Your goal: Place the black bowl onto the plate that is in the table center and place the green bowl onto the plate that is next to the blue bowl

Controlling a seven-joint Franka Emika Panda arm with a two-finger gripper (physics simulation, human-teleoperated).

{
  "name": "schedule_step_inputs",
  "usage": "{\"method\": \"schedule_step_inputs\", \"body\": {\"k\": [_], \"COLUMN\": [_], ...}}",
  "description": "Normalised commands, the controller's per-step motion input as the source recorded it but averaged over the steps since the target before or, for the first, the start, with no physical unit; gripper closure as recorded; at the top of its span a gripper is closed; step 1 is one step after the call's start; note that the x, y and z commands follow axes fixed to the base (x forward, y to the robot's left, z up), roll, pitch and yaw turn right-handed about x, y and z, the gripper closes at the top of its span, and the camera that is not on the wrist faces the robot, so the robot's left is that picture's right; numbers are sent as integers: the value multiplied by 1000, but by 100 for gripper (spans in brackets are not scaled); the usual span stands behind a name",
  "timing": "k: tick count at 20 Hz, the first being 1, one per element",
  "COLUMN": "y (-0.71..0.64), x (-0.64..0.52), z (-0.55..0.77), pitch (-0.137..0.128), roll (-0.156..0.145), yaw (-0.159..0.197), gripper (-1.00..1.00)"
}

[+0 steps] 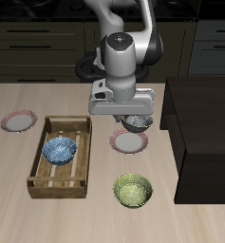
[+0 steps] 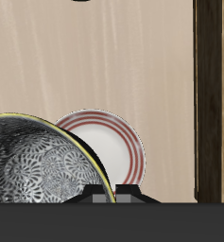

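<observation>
Gripper [image 1: 136,116] hangs above the table [image 1: 95,214] near frame centre in the exterior view, with the black bowl [image 1: 138,122] carried clear of the surface just below the hand. Fingers closed on the bowl's rim; finger gap itself not resolvable in either view, only the dark finger bases against the rim in the wrist view. Bowl [image 2: 43,161] hangs over the edge of the red-rimmed centre plate [image 1: 129,142], not resting on it.

Exterior view only: green bowl [image 1: 133,191] on the table at lower centre, nearer the front edge; blue bowl [image 1: 60,149] inside the wooden tray [image 1: 38,171] at left; second plate [image 1: 19,121] at far left beyond the tray; dark block [image 1: 201,138] at right.

Wrist view only: bowl's pale speckled interior and thin yellowish rim line, centre plate [image 2: 118,146] partly covered by the bowl, wooden tray edge [image 2: 213,95].
</observation>
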Motion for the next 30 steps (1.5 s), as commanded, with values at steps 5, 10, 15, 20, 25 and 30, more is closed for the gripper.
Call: {"method": "schedule_step_inputs", "body": {"k": [5, 10, 15, 20, 25, 30], "y": [123, 26, 28, 41, -27, -39], "x": [-42, 32, 10, 10, 73, 46], "z": [-62, -77, -51, -116, -226, -154], "pitch": [13, 11, 9, 14, 31, 44], "roll": [28, -3, 2, -2, -28, -40], "yaw": [-5, 10, 5, -4, 24, -2], "gripper": [100, 100, 100, 100, 100, -100]}}
